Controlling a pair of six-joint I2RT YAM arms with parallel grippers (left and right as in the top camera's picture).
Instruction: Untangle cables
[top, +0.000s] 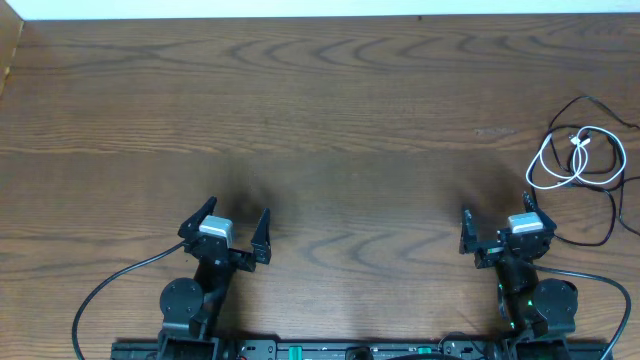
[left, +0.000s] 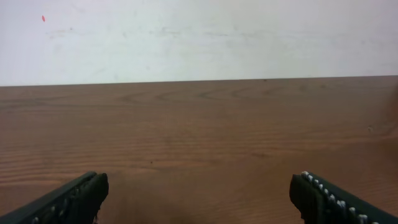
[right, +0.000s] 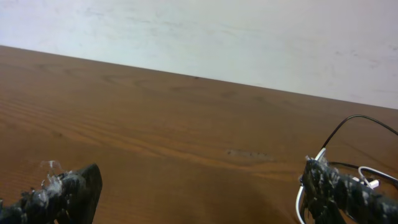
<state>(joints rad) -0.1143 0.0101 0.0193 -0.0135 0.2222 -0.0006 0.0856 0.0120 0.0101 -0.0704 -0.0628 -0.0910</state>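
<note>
Overhead, your left gripper (top: 236, 213) and right gripper (top: 498, 210) gape empty; white cable (top: 580, 150) and black cable (top: 590, 99) overlap on the table (top: 320, 100).

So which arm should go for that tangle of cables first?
The right arm. The right gripper, open, sits close to the white cable and black cable, which also show in its wrist view; the left gripper is much farther away.

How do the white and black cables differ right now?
The white cable is coiled in compact loops; the black cable sprawls in a wide, loose curve. The black cable extends beyond the white cable, far side and near side. Both are thin and overlap by the table's right edge.
</note>
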